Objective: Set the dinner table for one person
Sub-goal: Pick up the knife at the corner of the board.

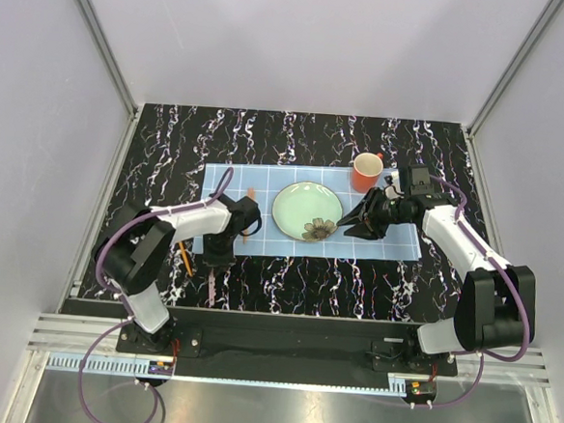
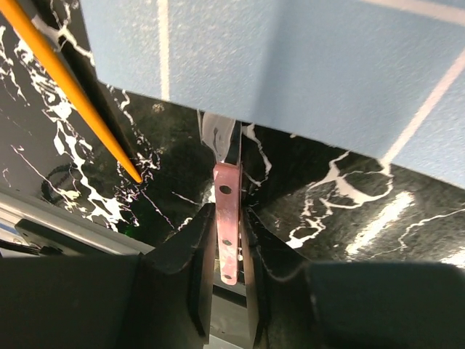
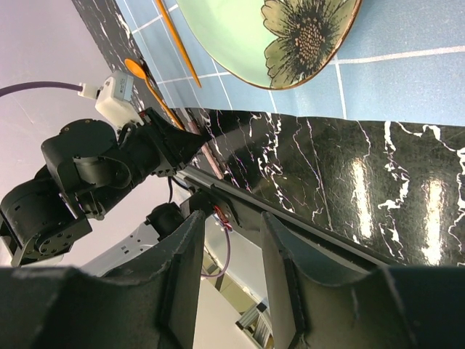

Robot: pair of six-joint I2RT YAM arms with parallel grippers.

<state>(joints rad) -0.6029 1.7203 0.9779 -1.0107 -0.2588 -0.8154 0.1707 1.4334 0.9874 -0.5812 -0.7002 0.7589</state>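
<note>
The black marble dinner table (image 1: 171,136) carries a light blue placemat (image 1: 235,184) with a green flowered plate (image 1: 306,211) at its middle and an orange cup (image 1: 366,171) at its far right corner. My left gripper (image 1: 223,253) hangs over the mat's near left edge. In the left wrist view its jaws stand close on both sides of a knife's pink handle (image 2: 227,218), the silver blade pointing at the mat (image 2: 290,65). My right gripper (image 1: 351,226) hovers open by the plate's right rim, and nothing lies between its fingers (image 3: 182,276).
An orange spoon (image 1: 187,260) lies on the black top left of the knife, its handle (image 2: 73,94) beside the mat's corner. Another thin orange utensil (image 1: 250,212) lies on the mat left of the plate. The table's near edge rail (image 3: 290,218) runs just below my left gripper.
</note>
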